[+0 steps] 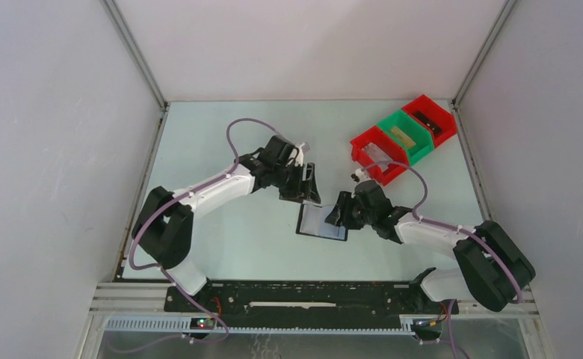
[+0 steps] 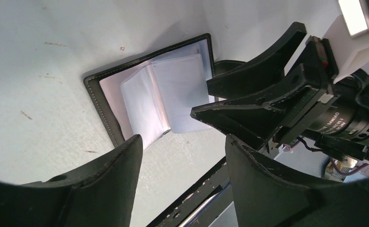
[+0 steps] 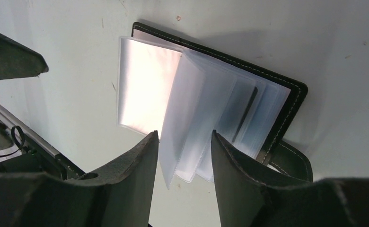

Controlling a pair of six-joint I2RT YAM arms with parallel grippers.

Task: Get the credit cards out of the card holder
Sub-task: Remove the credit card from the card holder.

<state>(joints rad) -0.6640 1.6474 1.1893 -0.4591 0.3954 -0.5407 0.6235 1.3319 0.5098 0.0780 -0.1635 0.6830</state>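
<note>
Black card holder (image 1: 319, 223) lies open; right claw (image 3: 184, 135) released astride its sleeves (image 3: 192, 113), left claw (image 2: 182, 139) released beside.

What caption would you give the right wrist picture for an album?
Open right hand poised above the card holder, which lies open on the table with its clear sleeves fanned out.

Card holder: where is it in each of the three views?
Top external: card holder at centre of frame, at the right pincer.
Left wrist: upper centre, lying open.
Right wrist: upper centre, lying open.
Shared landmark: the right pincer beside it, in all three.
</note>
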